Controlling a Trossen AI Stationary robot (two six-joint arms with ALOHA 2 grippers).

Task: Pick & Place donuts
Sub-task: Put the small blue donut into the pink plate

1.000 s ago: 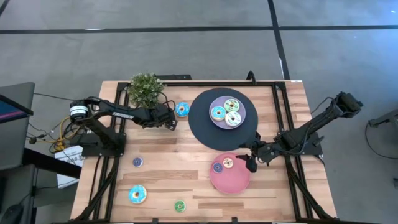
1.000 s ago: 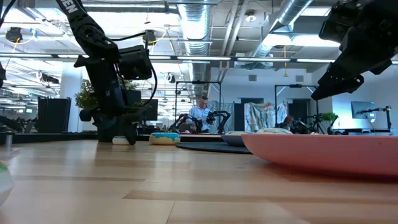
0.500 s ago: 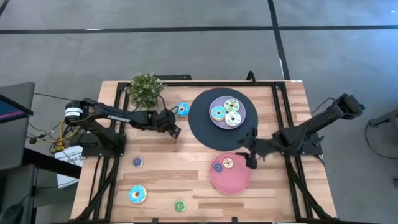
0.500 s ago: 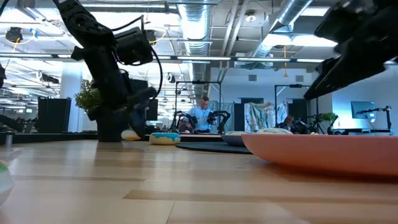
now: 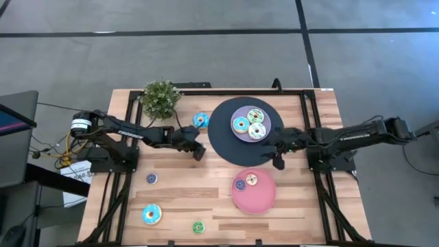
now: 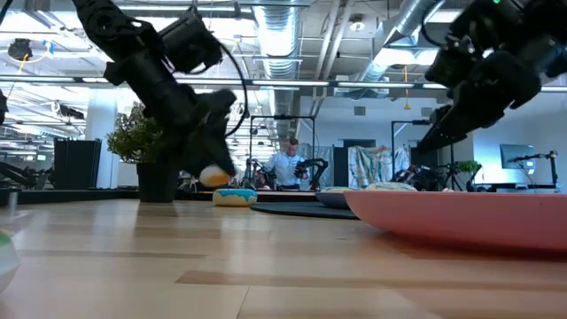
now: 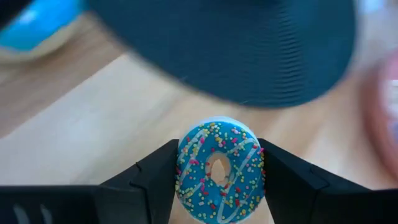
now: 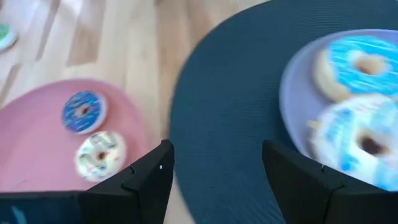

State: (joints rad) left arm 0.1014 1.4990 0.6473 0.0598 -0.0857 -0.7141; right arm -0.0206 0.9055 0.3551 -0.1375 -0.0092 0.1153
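Note:
My left gripper [image 5: 198, 152] hovers over bare wood between the potted plant and the black disc, shut on a small blue-iced donut with sprinkles [image 7: 219, 171]. My right gripper [image 5: 278, 159] is open and empty above the black disc's near right edge [image 8: 224, 106]. A lavender plate [image 5: 269, 123] on the disc carries three larger donuts. A pink plate [image 5: 257, 199] holds a small blue donut [image 5: 240, 184] and a small white one [image 5: 252, 180]. More donuts lie flat on the table: blue [image 5: 200, 121], small purple [image 5: 151, 178], large blue [image 5: 151, 214], small green [image 5: 198, 227]. My left gripper pinches the small blue donut by its outer rim [image 7: 182, 177], one finger [image 7: 155, 183] on each side of the ring. The fingers slant downward from the table's left. The donut is lifted clear of the table, its iced face turned toward the wrist camera and its tan underside [image 6: 213, 176] showing in the low view.
A potted plant [image 5: 161, 98] stands at the far left. The large black disc [image 5: 223, 134] sits far centre with the pink plate just nearer. Black frame rails run along the table's left and right sides. Bare wood lies in the middle and near right.
My left gripper has risen from the table beside the plant and swung toward the right and near edges, carrying the small donut clear of the wood. My right gripper has moved from above the pink plate toward the far edge, over the black disc's rim, its arm stretching out flatter.

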